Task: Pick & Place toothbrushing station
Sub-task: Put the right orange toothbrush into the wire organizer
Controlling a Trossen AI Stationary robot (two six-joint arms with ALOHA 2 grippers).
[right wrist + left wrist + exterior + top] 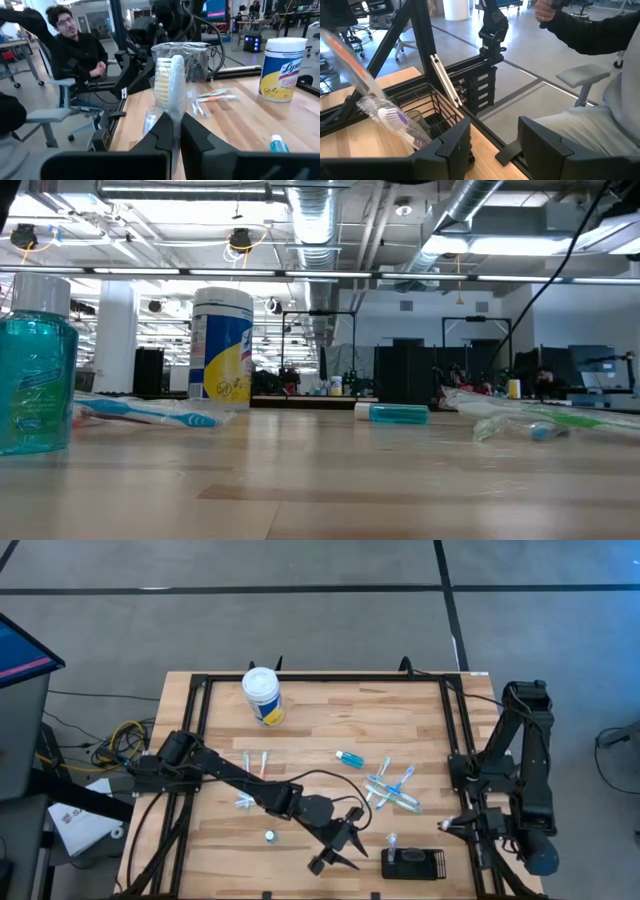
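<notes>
Left pincer [335, 855] gapes empty just beside the toothbrushing station [413, 863]; right pincer [176, 131] clamps a wrapped toothbrush [171, 82].

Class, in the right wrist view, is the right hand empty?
No, the right hand is shut on a wrapped toothbrush standing between its fingers.

Overhead looks straight down; low sits at tabletop level; both share the tub [263, 696], perhaps toothbrushes too.
</notes>
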